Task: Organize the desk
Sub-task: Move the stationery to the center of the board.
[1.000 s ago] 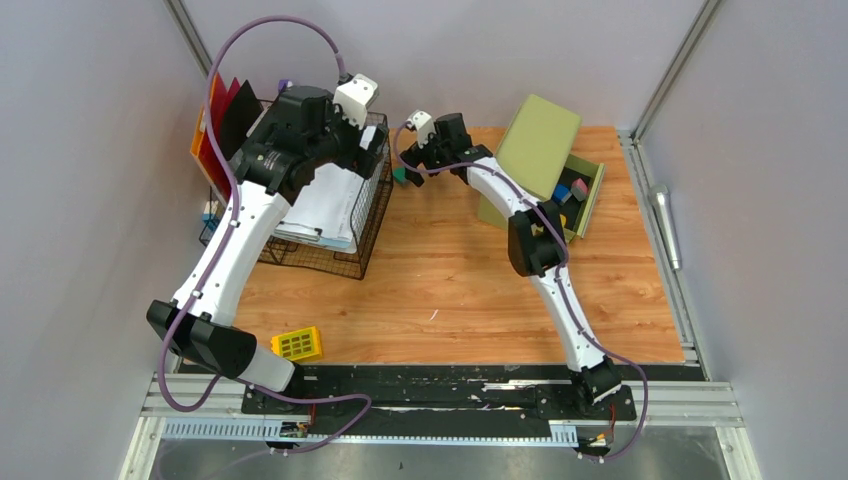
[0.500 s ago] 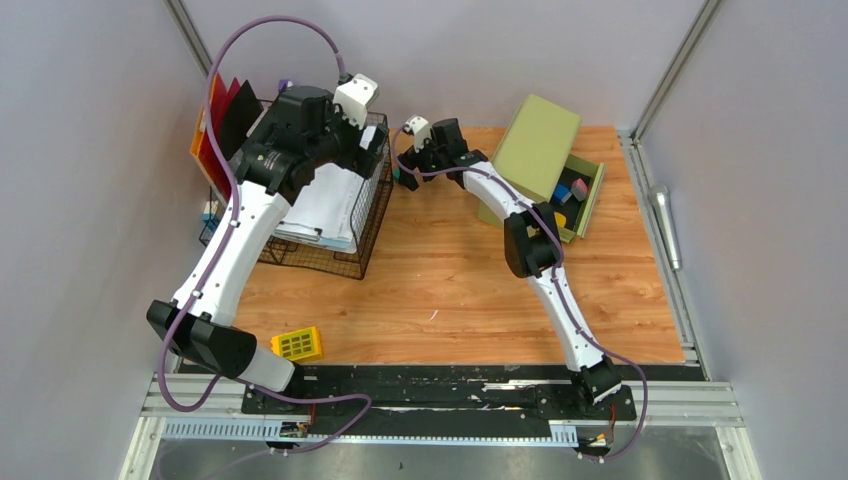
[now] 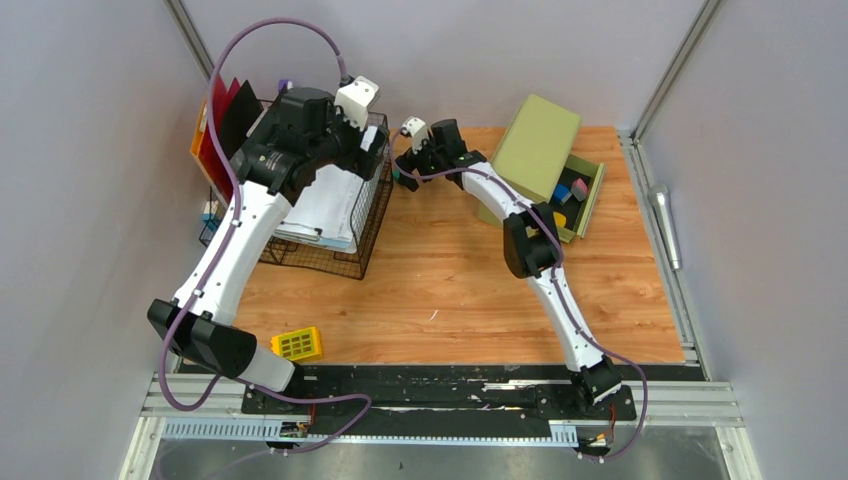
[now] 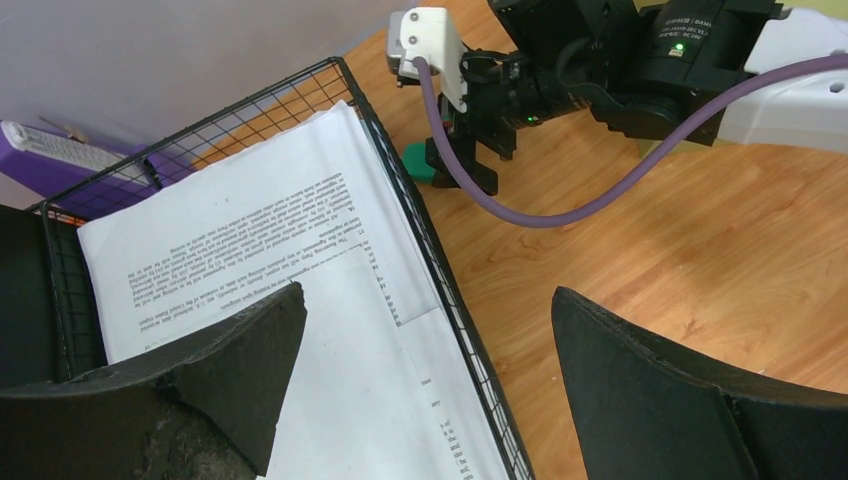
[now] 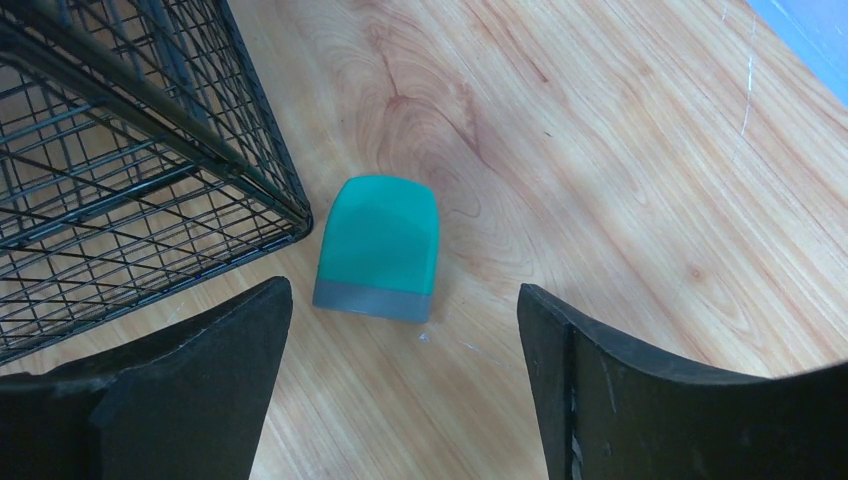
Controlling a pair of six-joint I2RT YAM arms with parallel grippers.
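Thing: desk (image 3: 450, 280), large rectangular top of light orange-brown wood-grain planks.
Pose: flat and level, long side parallel to the black rail (image 3: 460, 378).
Place: just behind the rail, touching it along the near edge.
Surface: swirled grain, a few thin white scratches.

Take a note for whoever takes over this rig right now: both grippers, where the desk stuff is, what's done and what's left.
Left gripper: open, empty, above the papers in the wire basket.
Right gripper: open, over the teal block, one finger on each side, not touching it. The block lies flat on the desk beside the basket's corner.
Done: papers are in the basket; coloured blocks are in the drawer of the green cabinet.
Left: teal block not yet gripped; yellow gridded item loose at the desk's near edge; drawer open.
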